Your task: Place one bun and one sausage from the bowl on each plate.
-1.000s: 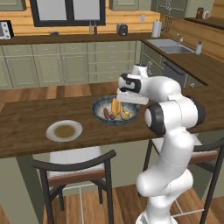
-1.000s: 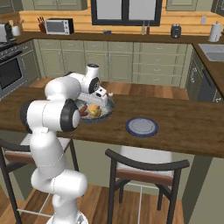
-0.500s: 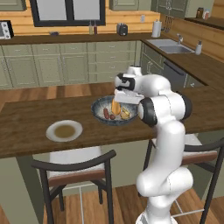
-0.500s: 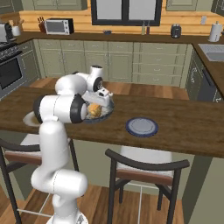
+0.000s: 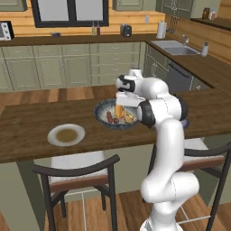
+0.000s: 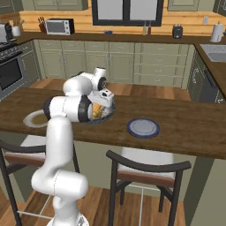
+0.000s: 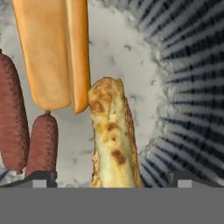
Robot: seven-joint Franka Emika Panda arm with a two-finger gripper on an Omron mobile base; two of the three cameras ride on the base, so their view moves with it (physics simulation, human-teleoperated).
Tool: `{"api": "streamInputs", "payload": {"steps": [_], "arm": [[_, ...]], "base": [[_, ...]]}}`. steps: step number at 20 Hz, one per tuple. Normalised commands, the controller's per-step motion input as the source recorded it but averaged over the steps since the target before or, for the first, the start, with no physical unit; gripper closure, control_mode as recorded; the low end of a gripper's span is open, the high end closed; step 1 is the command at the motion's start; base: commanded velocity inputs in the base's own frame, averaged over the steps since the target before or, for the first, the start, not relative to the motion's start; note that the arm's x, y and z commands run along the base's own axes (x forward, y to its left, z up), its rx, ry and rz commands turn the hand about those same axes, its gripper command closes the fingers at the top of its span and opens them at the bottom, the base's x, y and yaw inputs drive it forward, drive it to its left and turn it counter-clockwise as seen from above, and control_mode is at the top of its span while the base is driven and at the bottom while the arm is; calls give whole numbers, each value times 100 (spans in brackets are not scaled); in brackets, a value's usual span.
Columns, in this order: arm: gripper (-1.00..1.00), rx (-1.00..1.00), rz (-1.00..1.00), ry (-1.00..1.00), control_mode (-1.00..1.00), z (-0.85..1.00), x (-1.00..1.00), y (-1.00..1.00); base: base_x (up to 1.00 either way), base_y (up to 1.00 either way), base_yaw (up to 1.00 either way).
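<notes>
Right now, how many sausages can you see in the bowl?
2. In the hand view, one long sausage lies at the left edge and a shorter one sits beside it in the bowl. Others may be hidden.

One bowl [image 5: 103, 110], two plates [image 5: 66, 135] [image 6: 143, 128] — two sausages [image 7: 42, 144] [image 7: 12, 113], two buns [image 7: 52, 52] [image 7: 113, 140].

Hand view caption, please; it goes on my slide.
Open gripper low over the bowl, a browned bun between its fingertips, sausages alongside.
</notes>
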Motion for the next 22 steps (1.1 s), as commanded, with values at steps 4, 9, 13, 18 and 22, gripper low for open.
{"api": "streamInputs", "payload": {"steps": [4,9,13,18,22], "arm": [[-100,0,0,6,-100,-32,1,0],[-100,0,0,7,-100,-29,0,2],[-100,0,0,8,-100,-35,0,6],[-100,1,1,5,-100,-16,0,-1],[100,0,0,0,-100,0,0,0]], "base": [[0,0,0],[0,0,0],[0,0,0],[0,0,0],[0,0,0]]}}
